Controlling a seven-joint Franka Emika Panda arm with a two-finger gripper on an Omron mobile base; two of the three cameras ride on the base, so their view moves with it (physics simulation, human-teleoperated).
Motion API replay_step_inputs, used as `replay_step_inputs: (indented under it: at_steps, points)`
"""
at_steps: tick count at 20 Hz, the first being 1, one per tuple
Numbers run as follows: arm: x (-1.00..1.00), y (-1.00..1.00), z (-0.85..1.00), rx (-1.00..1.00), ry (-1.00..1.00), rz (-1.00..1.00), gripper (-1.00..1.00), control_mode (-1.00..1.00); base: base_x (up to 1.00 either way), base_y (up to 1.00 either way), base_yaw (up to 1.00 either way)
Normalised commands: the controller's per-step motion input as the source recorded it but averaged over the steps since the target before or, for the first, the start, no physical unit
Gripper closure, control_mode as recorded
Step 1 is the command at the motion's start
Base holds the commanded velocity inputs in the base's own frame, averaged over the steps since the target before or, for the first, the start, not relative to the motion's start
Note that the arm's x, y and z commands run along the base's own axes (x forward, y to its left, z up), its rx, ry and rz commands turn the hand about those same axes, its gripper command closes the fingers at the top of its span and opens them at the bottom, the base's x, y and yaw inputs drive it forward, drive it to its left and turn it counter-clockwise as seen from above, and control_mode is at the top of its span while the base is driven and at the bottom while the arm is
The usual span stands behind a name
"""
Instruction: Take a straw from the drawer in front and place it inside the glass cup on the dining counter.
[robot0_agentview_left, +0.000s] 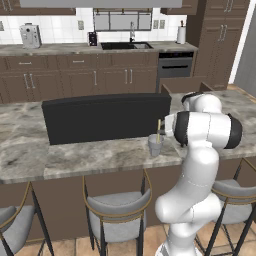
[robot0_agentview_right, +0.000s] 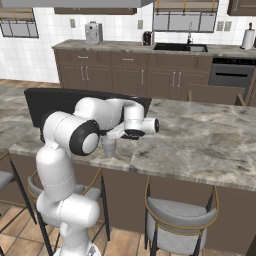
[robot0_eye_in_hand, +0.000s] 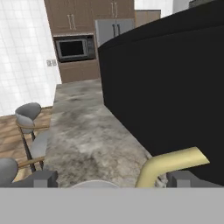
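The yellowish-tan straw (robot0_agentview_left: 158, 131) stands tilted in the small glass cup (robot0_agentview_left: 155, 145), which rests on the marble dining counter (robot0_agentview_left: 75, 156) near its front edge. In the hand view the straw (robot0_eye_in_hand: 175, 161) rises between my fingertips (robot0_eye_in_hand: 41, 178) without touching either, and the cup rim (robot0_eye_in_hand: 94, 184) lies just below. My gripper (robot0_eye_in_hand: 114, 180) is open right at the cup. In the right base view the cup (robot0_agentview_right: 109, 148) sits under my wrist. The wooden drawer (robot0_agentview_left: 182, 84) stands pulled out beyond the counter.
A large black panel (robot0_agentview_left: 105, 117) rises just behind the cup. Grey stools (robot0_agentview_left: 117, 205) line the counter's near side. The far wall holds cabinets, a sink (robot0_agentview_left: 125, 45) and an oven (robot0_agentview_left: 175, 65). Bare marble stretches to the right (robot0_agentview_right: 200, 135).
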Motion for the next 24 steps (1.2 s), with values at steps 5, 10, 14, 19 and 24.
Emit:
replay_step_inputs:
  at_steps: [5, 10, 14, 19, 24]
  points:
    - [0.0, 0.0, 0.0, -0.16, 0.13, -0.14, -1.0, -1.0, 0.0, 0.0, 0.0]
    - [0.0, 0.0, 0.0, -0.14, 0.2, -0.14, -1.0, -1.0, 0.0, 0.0, 0.0]
    - [0.0, 0.0, 0.0, -0.1, 0.27, -0.15, -1.0, -1.0, 0.0, 0.0, 0.0]
    - [0.0, 0.0, 0.0, -0.12, 0.22, -0.17, -1.0, -1.0, 0.0, 0.0, 0.0]
    - [-0.09, 0.0, 0.03, -0.16, 0.18, -0.18, -1.0, -1.0, 0.0, 0.0, 0.0]
